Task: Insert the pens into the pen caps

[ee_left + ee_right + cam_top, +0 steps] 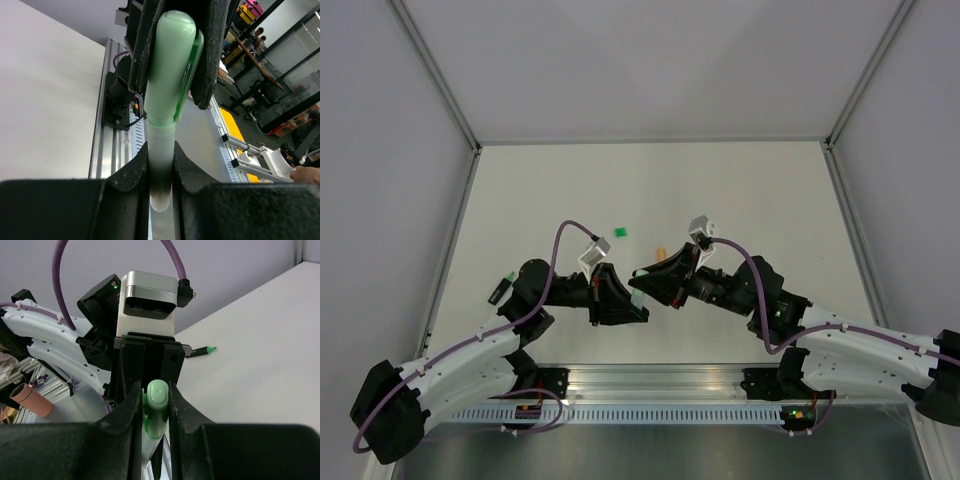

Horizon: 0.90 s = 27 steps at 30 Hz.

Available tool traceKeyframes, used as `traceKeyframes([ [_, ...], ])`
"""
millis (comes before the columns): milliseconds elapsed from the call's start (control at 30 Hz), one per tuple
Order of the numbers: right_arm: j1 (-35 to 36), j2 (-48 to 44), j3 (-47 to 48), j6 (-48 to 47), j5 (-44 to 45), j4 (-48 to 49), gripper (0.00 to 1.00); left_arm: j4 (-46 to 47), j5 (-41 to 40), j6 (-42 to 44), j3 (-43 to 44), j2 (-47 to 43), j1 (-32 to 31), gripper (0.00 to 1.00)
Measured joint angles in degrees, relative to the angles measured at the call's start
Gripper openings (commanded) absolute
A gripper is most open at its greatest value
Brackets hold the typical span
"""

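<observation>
- Mint pen (160, 135) sits pushed into a green cap (172, 65), up off the table (740, 200) between both arms.
- Left gripper (161, 160) squeezes the pen; right gripper (156, 390) squeezes the cap.
- Farther back lie a small orange piece (661, 251) and a loose green cap (620, 232).

Bright, even light, faint shadows, close-up jaws dark and blurred (both wrist views).

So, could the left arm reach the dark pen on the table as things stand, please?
Probably not yet. The dark pen lies unobstructed beside the arm, but the left end effector is shut on the mint pen.
</observation>
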Motion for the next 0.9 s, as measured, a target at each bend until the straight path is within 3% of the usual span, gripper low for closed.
traceKeyframes([
  [200, 0.0, -0.6, -0.2, 0.0, -0.4, 1.7, 0.0, -1.9, 1.0, -0.6, 2.4, 0.3, 0.0, 0.02],
  [500, -0.4, -2.3, -1.0, 0.5, -1.3, 3.3, 0.0, -15.2, 0.9, 3.5, 8.4, -1.0, -0.4, 0.02],
  [700, -0.7, -3.0, -1.2, -0.4, -5.1, 3.0, 0.01, -15.7, 3.6, 4.8, 8.7, -0.9, -0.7, 0.02],
  [767, -0.7, -2.9, -0.7, -0.5, -5.3, 2.3, 0.07, -15.5, 4.0, 5.5, 8.7, -0.9, -0.7, 0.02],
  [900, -0.7, -2.9, 0.9, -0.4, -4.9, -0.3, 0.31, -15.0, 4.3, 6.4, 8.7, -0.5, -0.7, 0.02],
])
